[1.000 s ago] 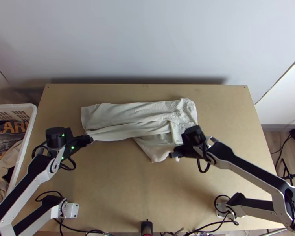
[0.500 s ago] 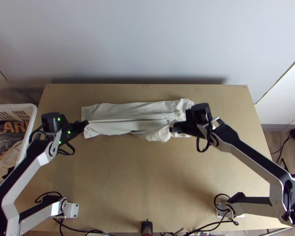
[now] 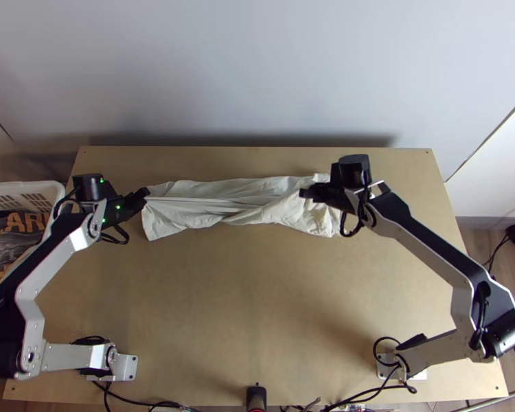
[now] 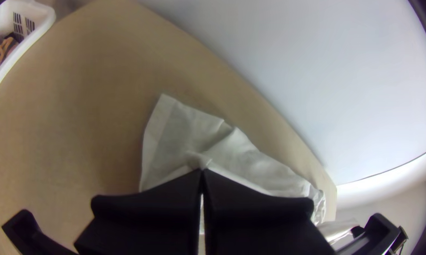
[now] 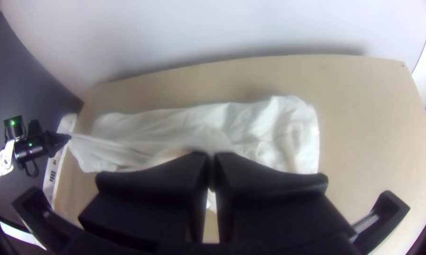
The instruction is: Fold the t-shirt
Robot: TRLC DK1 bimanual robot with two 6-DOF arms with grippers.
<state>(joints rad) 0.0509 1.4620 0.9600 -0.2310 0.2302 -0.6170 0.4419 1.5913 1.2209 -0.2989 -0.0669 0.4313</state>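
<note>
You have a broad way in over the bare near half of the table [image 3: 257, 316], between the left arm [image 3: 51, 271] and the right arm [image 3: 426, 250], and more bare wood to the right of the t-shirt [image 3: 257, 213], beyond the right arm. Across the far strip, the left gripper [image 3: 146, 191] and right gripper [image 3: 303, 193] block your path, with raised, taut cloth running between them. The wall [image 3: 257, 69] bounds you behind the far edge, and the white basket [image 3: 60, 191] crowds the left edge.
</note>
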